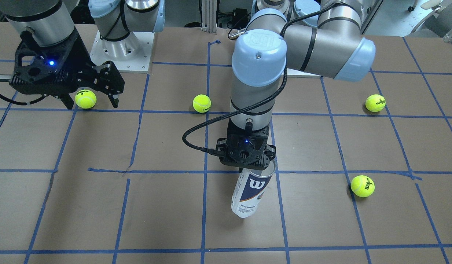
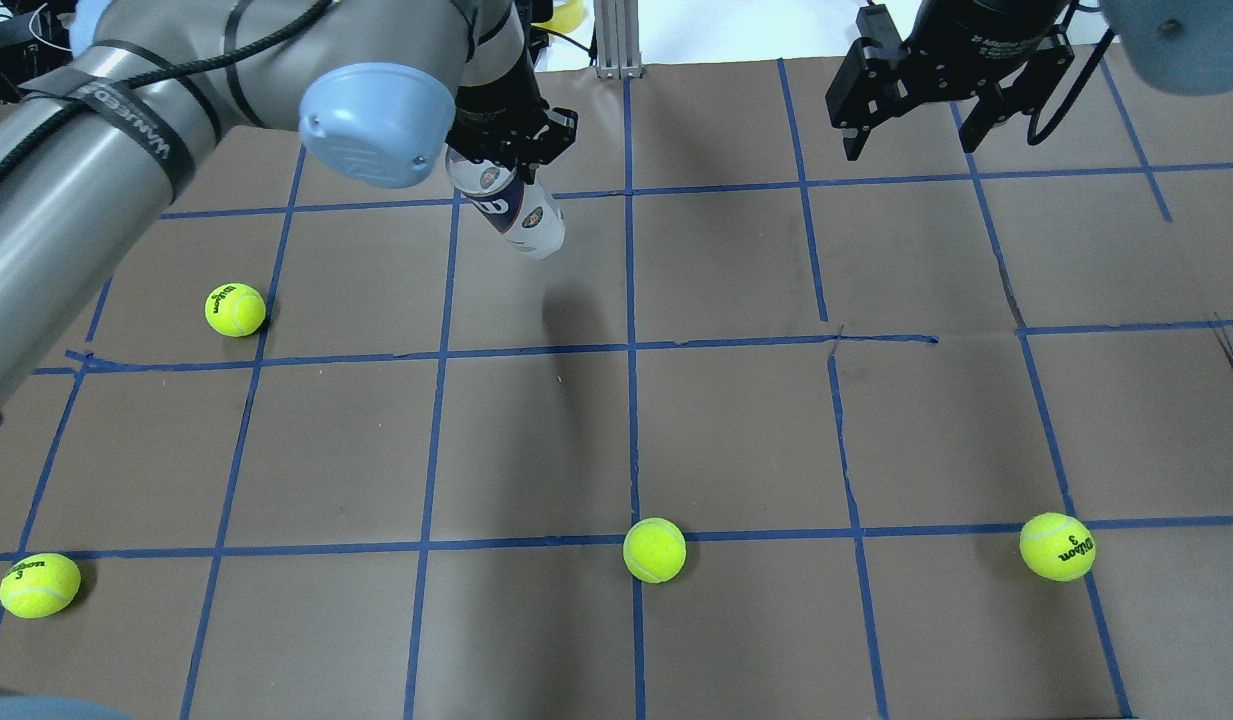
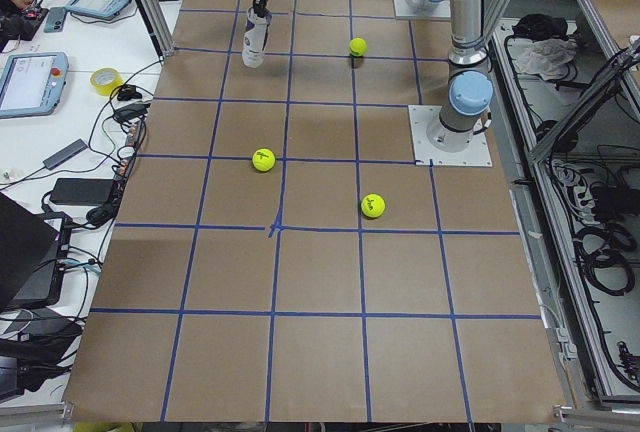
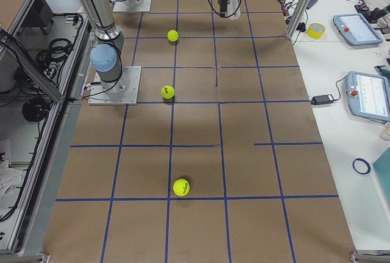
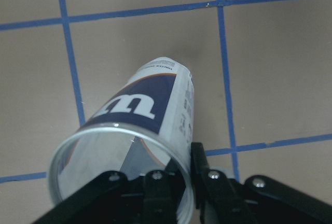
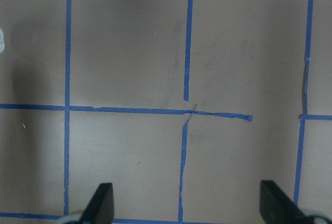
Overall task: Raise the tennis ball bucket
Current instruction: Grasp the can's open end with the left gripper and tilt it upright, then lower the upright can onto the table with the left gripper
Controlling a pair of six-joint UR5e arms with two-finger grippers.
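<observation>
Where the tennis ball bucket (image 1: 249,194) hangs: off the surface (image 1: 101,205), tilted, open rim up.
Left end effector (image 5: 179,169): clamped on the bucket's rim, one finger inside, one outside.
Right end effector (image 2: 923,140): spread wide, holding nothing, well apart from the bucket.

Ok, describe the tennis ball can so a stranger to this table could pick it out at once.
On the brown table with a blue tape grid, find the left gripper reaching across it. It pinches the open rim of the tennis ball can, which hangs tilted. It is the only slim cylinder, white and navy with a "W"; its neighbours are round yellow-green tennis balls.
</observation>
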